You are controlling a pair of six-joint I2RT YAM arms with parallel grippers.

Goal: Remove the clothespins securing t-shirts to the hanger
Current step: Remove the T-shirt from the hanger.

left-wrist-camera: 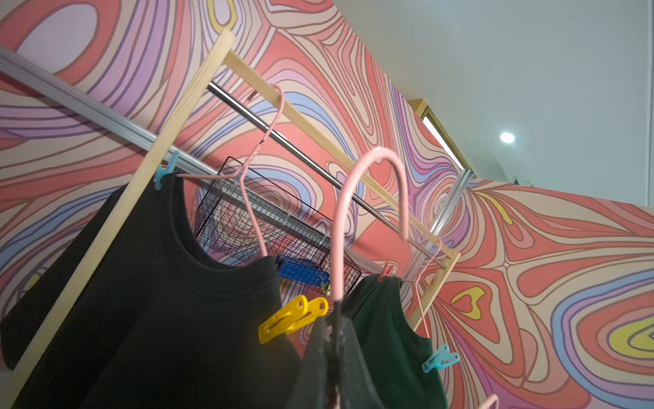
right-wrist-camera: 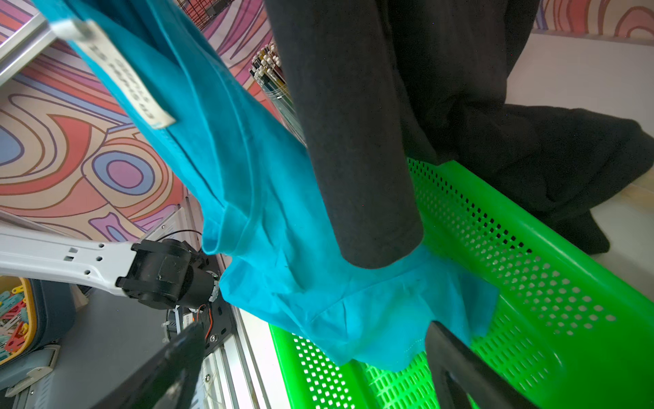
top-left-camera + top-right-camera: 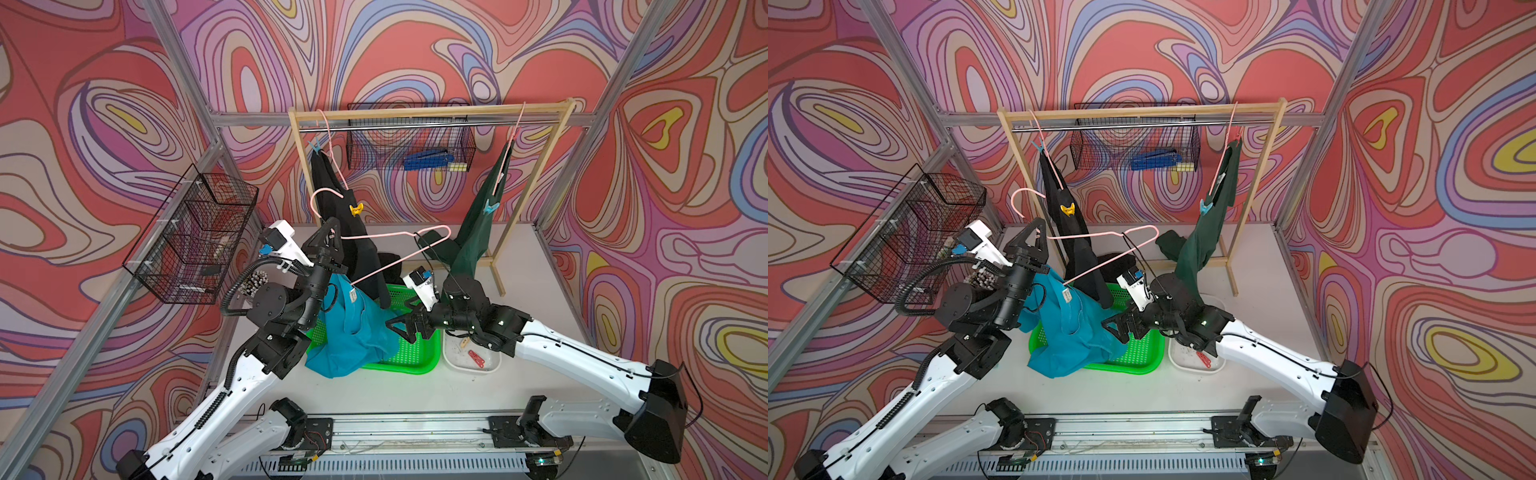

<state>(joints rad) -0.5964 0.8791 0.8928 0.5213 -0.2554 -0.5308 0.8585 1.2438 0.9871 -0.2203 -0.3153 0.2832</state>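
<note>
Left gripper (image 3: 334, 235) is clamping the pink hanger (image 1: 336, 255); right gripper (image 3: 397, 330) is gaping open. Should be grabbing blue shirt (image 3: 353, 328) low.

- A rack (image 3: 432, 110) stands at the back of the worktop (image 3: 415, 390).
- One t-shirt (image 3: 328, 183) hangs at its left end, a second t-shirt (image 3: 473, 237) at its right end.
- In front, a third t-shirt (image 3: 353, 328) drapes over a basket (image 3: 415, 353).
- A tub (image 3: 453, 355) holding clothespins (image 3: 476, 358) sits just right of the basket.
- A wire cage (image 3: 374, 153) hangs behind the rack.
</note>
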